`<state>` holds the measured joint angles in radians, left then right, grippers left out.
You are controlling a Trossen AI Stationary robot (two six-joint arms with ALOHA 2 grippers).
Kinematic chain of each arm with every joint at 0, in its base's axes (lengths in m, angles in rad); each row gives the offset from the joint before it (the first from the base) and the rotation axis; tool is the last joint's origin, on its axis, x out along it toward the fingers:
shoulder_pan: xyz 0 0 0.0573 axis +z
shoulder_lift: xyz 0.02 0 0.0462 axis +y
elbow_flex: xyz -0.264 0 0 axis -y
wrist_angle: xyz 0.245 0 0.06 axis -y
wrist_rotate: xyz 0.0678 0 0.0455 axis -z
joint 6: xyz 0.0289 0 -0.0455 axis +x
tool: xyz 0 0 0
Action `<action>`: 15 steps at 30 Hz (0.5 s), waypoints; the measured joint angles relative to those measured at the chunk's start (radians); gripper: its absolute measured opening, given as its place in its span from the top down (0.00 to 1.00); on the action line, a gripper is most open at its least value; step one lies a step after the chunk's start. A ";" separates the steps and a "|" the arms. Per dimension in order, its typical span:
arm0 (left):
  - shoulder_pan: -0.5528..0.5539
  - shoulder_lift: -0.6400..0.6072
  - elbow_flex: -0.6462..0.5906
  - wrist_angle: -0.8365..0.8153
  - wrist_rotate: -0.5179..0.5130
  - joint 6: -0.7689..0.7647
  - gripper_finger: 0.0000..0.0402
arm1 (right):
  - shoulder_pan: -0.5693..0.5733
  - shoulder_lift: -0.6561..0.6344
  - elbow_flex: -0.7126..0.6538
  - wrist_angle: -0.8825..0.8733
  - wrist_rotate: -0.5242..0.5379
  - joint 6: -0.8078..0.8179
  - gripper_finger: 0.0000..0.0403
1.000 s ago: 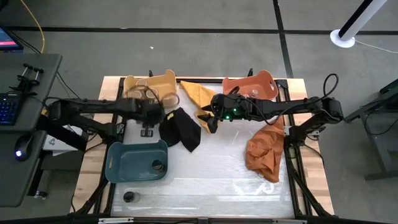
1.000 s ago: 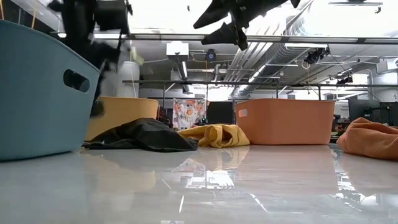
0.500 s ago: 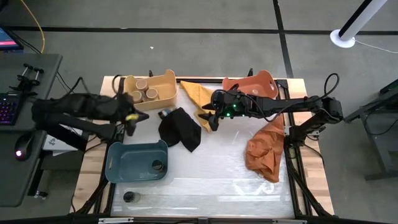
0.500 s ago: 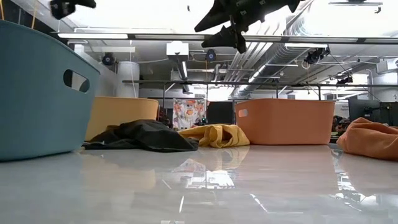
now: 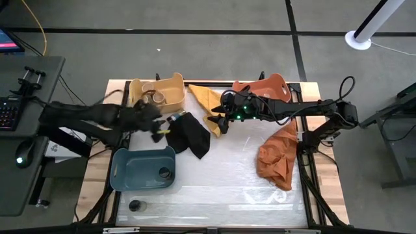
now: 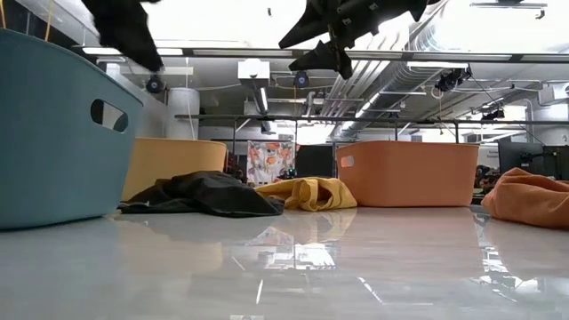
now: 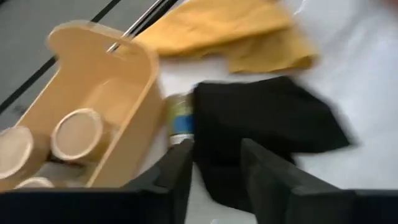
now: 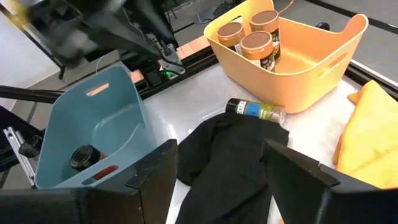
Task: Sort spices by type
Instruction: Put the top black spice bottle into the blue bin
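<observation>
Swung back toward centre since half a second ago: left gripper (image 5: 156, 129), fingers apart and empty, now over the table (image 5: 214, 179) just beside the black cloth (image 5: 190, 134). Right gripper (image 5: 220, 125) at 3 o'clock of that cloth, spread and empty. At 12 o'clock of the cloth, yellow bin (image 8: 292, 65) with three tan-topped jars (image 8: 260, 48). At 7 o'clock, blue bin (image 8: 106, 118) with one dark jar (image 8: 82, 158). Lying between yellow bin and cloth, touching the cloth's edge: blue-labelled jar (image 8: 256, 112).
</observation>
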<state>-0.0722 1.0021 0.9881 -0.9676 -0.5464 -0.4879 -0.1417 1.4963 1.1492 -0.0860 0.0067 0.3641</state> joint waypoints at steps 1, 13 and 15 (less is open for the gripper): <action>0.041 0.039 0.000 0.006 0.007 0.009 0.67 | 0.000 0.000 0.000 0.000 0.000 0.002 0.44; 0.361 0.433 0.000 0.230 0.299 0.103 0.90 | 0.007 0.000 0.000 -0.003 0.000 0.055 0.44; 0.375 0.453 0.000 0.208 0.300 0.096 0.97 | 0.008 0.000 0.000 -0.003 0.000 0.061 0.44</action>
<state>0.3024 1.4552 0.9878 -0.7597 -0.2460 -0.3922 -0.1333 1.4963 1.1492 -0.0895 0.0067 0.4250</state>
